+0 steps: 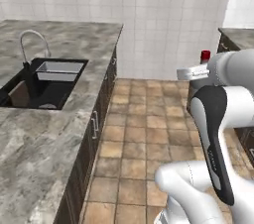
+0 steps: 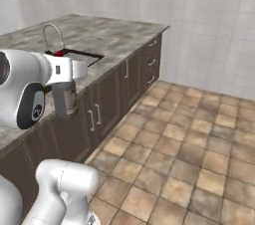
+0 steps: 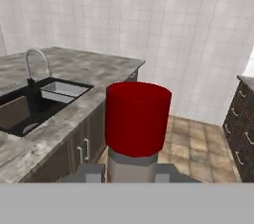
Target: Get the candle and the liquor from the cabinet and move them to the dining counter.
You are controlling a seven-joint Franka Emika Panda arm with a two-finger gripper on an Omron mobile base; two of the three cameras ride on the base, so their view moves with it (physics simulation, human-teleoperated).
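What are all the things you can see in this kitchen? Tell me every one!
bottle: one, grey with a red cap, held upright in the gripper, above the floor.
counter: one, grey-brown marble top on dark brown cupboards, along the left side.
sink: one, black, sunk into the counter.
tap: one, silver, curved, behind the sink.
tray: one, grey metal, inside the sink.
cupboard handles: several, silver, on the counter's doors and drawers.
drawer unit: one, dark brown, at the right.
floor: brown tiles.
wall: white tiles.
gripper: one, closed on the bottle's neck.
arm: one, white with dark joints.
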